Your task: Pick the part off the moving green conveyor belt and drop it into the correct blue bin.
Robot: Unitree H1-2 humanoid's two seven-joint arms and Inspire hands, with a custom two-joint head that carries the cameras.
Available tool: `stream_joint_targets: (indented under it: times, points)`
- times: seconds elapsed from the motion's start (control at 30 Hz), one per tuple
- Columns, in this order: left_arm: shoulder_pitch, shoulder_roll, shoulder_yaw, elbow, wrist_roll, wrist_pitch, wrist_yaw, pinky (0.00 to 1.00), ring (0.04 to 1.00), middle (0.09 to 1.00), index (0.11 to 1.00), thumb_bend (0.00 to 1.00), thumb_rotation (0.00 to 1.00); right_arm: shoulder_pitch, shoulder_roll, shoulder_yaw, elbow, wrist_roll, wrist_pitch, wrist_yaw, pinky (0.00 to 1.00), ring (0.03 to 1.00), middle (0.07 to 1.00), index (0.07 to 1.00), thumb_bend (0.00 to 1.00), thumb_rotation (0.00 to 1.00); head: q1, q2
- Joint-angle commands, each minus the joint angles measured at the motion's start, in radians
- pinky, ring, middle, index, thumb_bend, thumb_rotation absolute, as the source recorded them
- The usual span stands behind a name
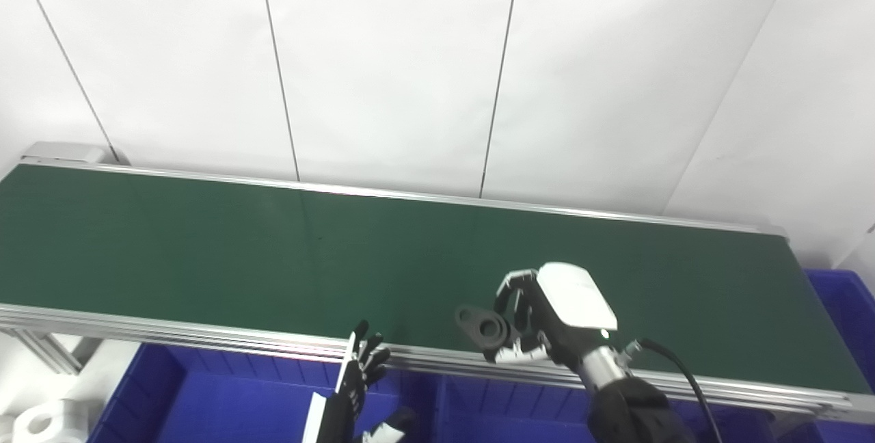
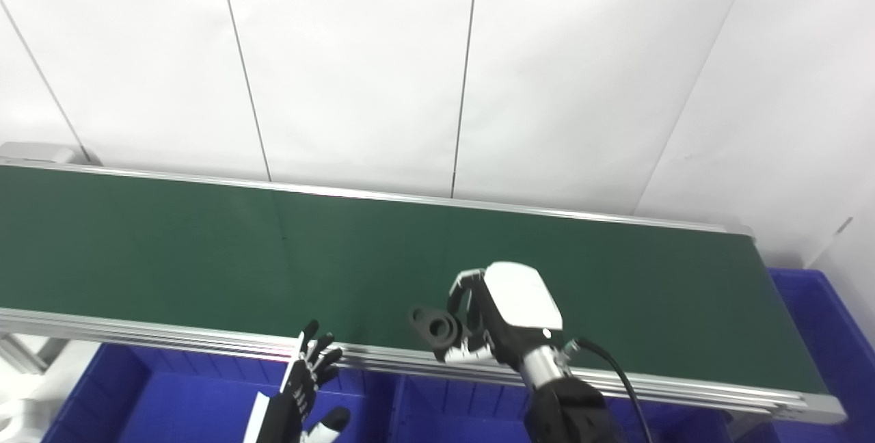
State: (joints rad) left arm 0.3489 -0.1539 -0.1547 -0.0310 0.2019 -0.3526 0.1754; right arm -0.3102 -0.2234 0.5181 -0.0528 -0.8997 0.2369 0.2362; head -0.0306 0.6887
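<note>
The right hand [image 1: 547, 316] is clamped on the black part [image 1: 484, 325], held over the green conveyor belt's [image 1: 205, 251] near edge; the part appears rigid, light, holed; the flange rim suits gripping; the left hand [image 1: 362, 368] is spread, empty.

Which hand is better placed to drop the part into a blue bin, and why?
The right hand: it already grips the black part above the belt's near edge, with the blue bin just below. The left hand is open and holds nothing.
</note>
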Motion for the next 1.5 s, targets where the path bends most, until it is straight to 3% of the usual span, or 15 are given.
stream_joint_targets:
  times: [0.0,0.27,0.4,0.47,0.57,0.83,0.9,0.97,1.03,1.17,1.33,1.47]
  points:
    - [-0.002,0.005,-0.001,-0.051,-0.006,0.008,-0.017,0.84,0.876,0.931,1.000,0.75,0.76,0.017,-0.014,-0.005,-0.072,-0.017,0.017,0.033,0.21,0.278,0.355,0.484,0.50,0.15,-0.005,0.005]
    - [0.003,0.031,0.014,-0.148,-0.010,0.100,-0.041,0.81,0.856,0.921,1.000,0.78,0.80,0.186,-0.060,-0.003,-0.189,-0.058,0.043,0.161,0.18,0.235,0.304,0.476,0.50,0.14,-0.061,0.087]
    - [0.003,0.046,0.018,-0.181,-0.027,0.132,-0.057,0.81,0.853,0.915,1.000,0.79,0.80,0.239,-0.069,0.013,-0.193,-0.100,0.035,0.184,0.28,0.371,0.452,0.491,0.50,0.15,-0.071,0.118]
    - [0.002,0.054,0.022,-0.200,-0.039,0.148,-0.066,0.81,0.857,0.918,1.000,0.79,0.80,0.256,-0.063,0.016,-0.183,-0.120,0.042,0.190,0.26,0.340,0.408,0.488,0.50,0.15,-0.076,0.130]
    - [0.003,0.060,0.027,-0.223,-0.053,0.170,-0.075,0.81,0.864,0.918,1.000,0.78,0.79,0.269,-0.052,0.010,-0.167,-0.127,0.038,0.179,0.29,0.381,0.458,0.490,0.50,0.15,-0.081,0.145]
    - [0.008,0.059,0.033,-0.243,-0.095,0.183,-0.090,0.80,0.859,0.917,1.000,0.77,0.76,0.286,-0.027,-0.004,-0.071,-0.217,0.029,0.013,0.19,0.257,0.359,0.491,0.50,0.14,-0.068,0.152]
    - [0.010,0.058,0.032,-0.247,-0.105,0.190,-0.093,0.81,0.865,0.919,1.000,0.77,0.74,0.285,-0.029,0.004,-0.055,-0.261,0.042,0.003,0.25,0.334,0.451,0.494,0.51,0.16,-0.066,0.151]
    - [0.011,0.057,0.031,-0.247,-0.110,0.188,-0.094,0.81,0.869,0.922,1.000,0.75,0.74,0.283,-0.033,0.012,-0.050,-0.292,0.047,0.019,0.33,0.436,0.562,0.644,0.78,0.38,-0.063,0.149]
    - [0.010,0.057,0.030,-0.241,-0.108,0.183,-0.093,0.81,0.867,0.922,1.000,0.75,0.74,0.284,-0.034,0.011,-0.046,-0.300,0.045,0.030,0.40,0.506,0.632,0.702,0.88,0.46,-0.058,0.143]
    - [0.008,0.056,0.028,-0.230,-0.082,0.177,-0.085,0.80,0.859,0.918,1.000,0.75,0.77,0.284,-0.036,0.010,-0.041,-0.303,0.037,0.043,0.48,0.592,0.709,0.729,0.96,0.55,-0.057,0.135]
    - [0.001,0.052,0.025,-0.197,-0.054,0.158,-0.077,0.80,0.859,0.916,1.000,0.77,0.78,0.284,-0.036,-0.016,-0.081,-0.221,0.025,0.086,0.53,0.631,0.736,0.739,0.96,0.59,-0.051,0.104]
    - [-0.001,0.048,0.024,-0.169,-0.033,0.136,-0.069,0.80,0.855,0.916,1.000,0.78,0.79,0.305,0.016,-0.100,-0.256,-0.061,0.120,0.213,0.48,0.618,0.726,0.754,0.98,0.72,-0.038,0.077]
